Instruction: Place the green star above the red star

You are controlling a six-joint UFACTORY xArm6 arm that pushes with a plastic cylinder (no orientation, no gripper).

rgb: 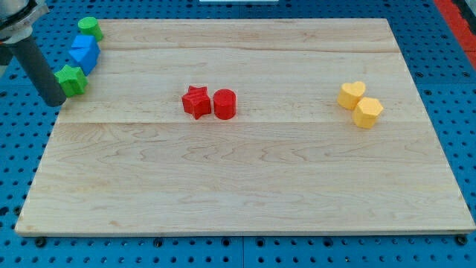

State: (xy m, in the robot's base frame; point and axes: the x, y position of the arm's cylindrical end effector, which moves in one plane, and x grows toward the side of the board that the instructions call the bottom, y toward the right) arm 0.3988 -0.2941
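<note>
The green star [72, 80] lies at the board's left edge, near the view's top left. The red star [196, 102] lies near the board's middle, touching a red cylinder [224, 104] on its right. My tip [53, 101] is at the end of the dark rod, just left of and slightly below the green star, at the board's left edge, touching or nearly touching the star.
A blue block [84, 53] lies just above the green star, and a green cylinder [90, 28] above that. A yellow heart [351, 94] and a yellow hexagon [367, 112] lie together at the view's right. The wooden board [238, 186] rests on a blue perforated table.
</note>
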